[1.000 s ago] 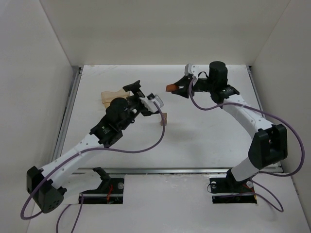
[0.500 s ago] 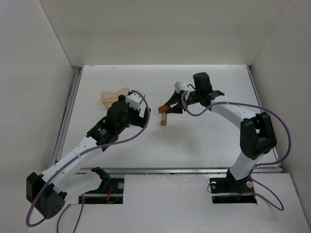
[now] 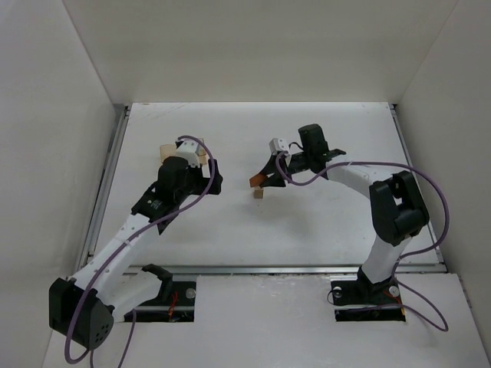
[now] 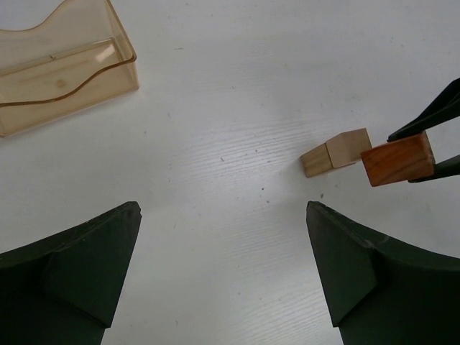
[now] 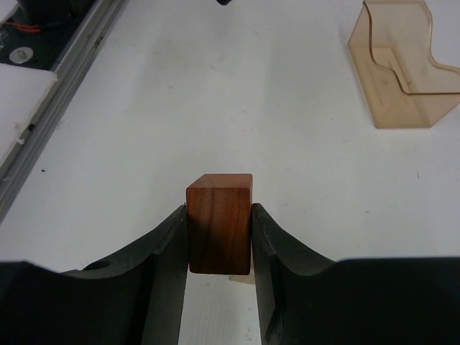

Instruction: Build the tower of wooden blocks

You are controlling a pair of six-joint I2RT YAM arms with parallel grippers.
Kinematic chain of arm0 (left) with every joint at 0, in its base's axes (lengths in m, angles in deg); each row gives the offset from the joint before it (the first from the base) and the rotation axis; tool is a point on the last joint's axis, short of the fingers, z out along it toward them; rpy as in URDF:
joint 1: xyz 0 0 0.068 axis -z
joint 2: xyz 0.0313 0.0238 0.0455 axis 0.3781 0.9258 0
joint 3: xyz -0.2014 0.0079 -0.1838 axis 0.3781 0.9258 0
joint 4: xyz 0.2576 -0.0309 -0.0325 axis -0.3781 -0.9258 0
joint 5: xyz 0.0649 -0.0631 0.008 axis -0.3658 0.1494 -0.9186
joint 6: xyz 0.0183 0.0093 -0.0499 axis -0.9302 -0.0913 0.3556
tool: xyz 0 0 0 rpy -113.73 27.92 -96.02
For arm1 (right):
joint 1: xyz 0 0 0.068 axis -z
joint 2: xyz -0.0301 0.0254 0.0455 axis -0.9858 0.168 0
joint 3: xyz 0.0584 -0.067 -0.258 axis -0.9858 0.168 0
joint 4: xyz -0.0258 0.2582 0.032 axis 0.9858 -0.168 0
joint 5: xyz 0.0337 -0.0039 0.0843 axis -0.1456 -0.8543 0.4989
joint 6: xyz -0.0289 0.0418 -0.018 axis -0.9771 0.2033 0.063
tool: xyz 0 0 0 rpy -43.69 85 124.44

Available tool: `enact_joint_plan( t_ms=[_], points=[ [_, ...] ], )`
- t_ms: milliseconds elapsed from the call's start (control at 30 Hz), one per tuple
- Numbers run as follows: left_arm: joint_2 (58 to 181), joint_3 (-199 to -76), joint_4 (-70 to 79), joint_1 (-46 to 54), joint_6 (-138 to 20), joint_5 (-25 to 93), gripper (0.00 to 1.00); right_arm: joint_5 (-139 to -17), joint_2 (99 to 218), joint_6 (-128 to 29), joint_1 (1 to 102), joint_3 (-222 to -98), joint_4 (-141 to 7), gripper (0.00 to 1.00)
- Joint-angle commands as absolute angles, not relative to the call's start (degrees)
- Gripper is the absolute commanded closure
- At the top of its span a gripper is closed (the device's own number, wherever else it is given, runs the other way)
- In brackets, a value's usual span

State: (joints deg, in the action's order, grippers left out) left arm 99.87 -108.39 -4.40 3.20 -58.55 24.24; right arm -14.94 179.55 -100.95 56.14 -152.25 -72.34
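Observation:
A small tan block (image 3: pixel 259 195) lies on the white table; in the left wrist view (image 4: pixel 336 152) it lies free. My right gripper (image 3: pixel 258 182) is shut on a reddish-brown block (image 5: pixel 219 223) and holds it just over and beside the tan block, as the left wrist view (image 4: pixel 397 159) shows. In the right wrist view the gripper (image 5: pixel 219 241) clamps the block's two sides and the block hides the tan one. My left gripper (image 3: pixel 213 182) is open and empty (image 4: pixel 223 237), well to the left of both blocks.
A clear amber plastic holder (image 3: pixel 165 152) sits behind the left arm, also seen in the left wrist view (image 4: pixel 57 65) and the right wrist view (image 5: pixel 402 65). A metal rail (image 5: pixel 72 65) runs along the table's near edge. White walls enclose the table.
My left gripper has drawn back to the left, away from the tan block now lying on the table. My right gripper has carried the reddish-brown block down and slightly left to the tan block.

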Motion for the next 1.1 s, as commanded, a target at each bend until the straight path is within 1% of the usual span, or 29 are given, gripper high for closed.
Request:
enact_joint_plan(
  t_ms=[0,133,300,700,1067],
  points=[
    [100.19,-108.10,-2.29,3.01,-57.11,26.39,0.00,-15.34,180.01,-102.34,55.98,-152.21,-69.62,1.00],
    [100.72,-108.10,-2.29,3.01,-57.11,26.39,0.00,-16.66,180.01,-98.39,55.98,-149.57,-64.88,1.00],
    [101.25,-108.10,-2.29,3.01,-57.11,26.39,0.00,-19.47,179.49,-85.82,56.51,-145.79,-50.83,1.00],
    [101.26,-108.10,-1.76,3.01,-57.11,26.92,0.00,-20.09,180.63,-82.74,56.51,-145.79,-49.31,1.00],
    [101.26,-108.10,-1.76,3.01,-57.64,27.45,0.00,-21.32,181.25,-82.21,56.51,-143.07,-47.56,1.00]
  ],
)
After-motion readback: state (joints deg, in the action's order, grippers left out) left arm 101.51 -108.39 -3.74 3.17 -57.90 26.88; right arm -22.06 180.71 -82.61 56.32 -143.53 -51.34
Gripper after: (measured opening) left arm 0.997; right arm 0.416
